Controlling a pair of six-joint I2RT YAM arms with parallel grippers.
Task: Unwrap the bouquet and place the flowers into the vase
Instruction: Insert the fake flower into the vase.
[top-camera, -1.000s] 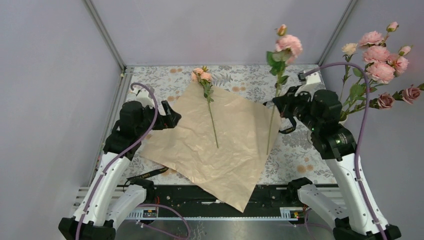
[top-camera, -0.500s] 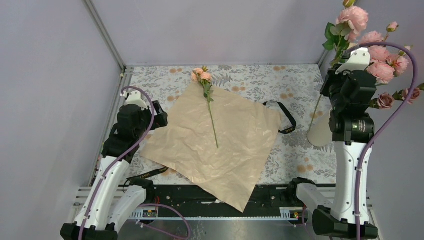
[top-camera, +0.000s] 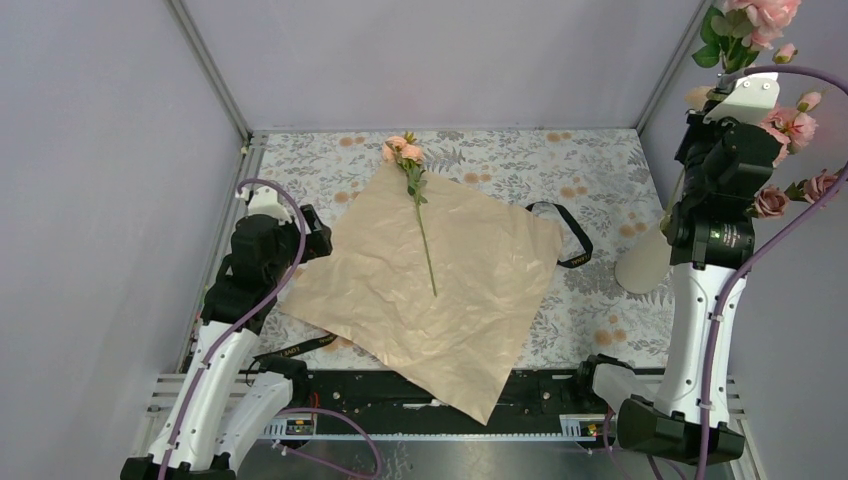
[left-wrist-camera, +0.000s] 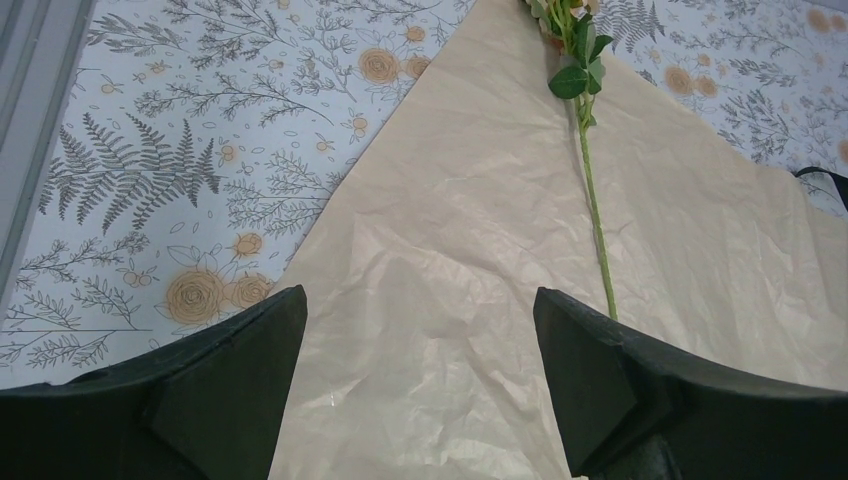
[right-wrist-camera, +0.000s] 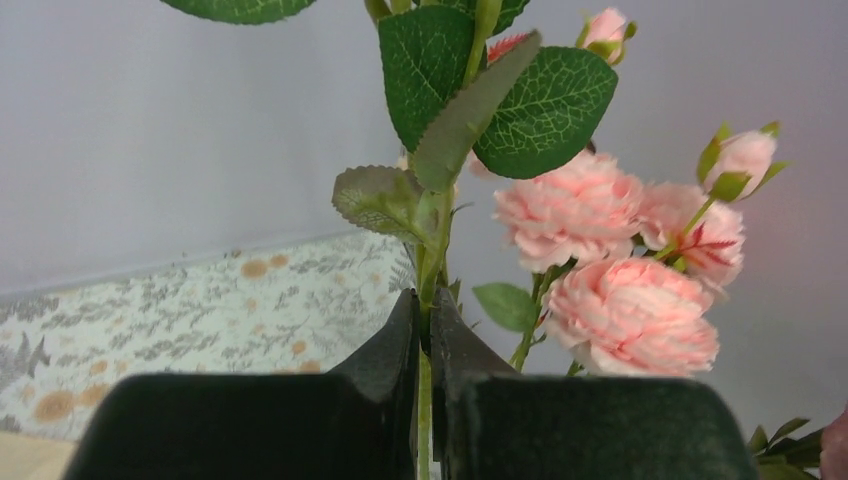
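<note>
Floral-print surface (top-camera: 500, 160) carries the opened paper (top-camera: 450, 290) and one last rose (top-camera: 425, 235). Right hand (right-wrist-camera: 428, 310), clamped on another stem (right-wrist-camera: 432, 260), hangs high near the vase (top-camera: 640, 265). Left hand (left-wrist-camera: 420, 300) gapes over the paper. Next, likely: lowering that stem into the vase mouth.

Floral tablecloth (top-camera: 500, 155), crumpled tan paper (top-camera: 440, 300), black ribbon (top-camera: 572, 238), vase (top-camera: 640, 265) apparently upright, right edge.

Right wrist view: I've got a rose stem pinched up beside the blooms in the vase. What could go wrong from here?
1. The right fingers pinch only the thin stem, so the rose could swivel or slip.
2. Its leaves sit close to the blooms and may snag on them.
3. The narrow vase stands right beside the arm; a nudge could tip it.
</note>
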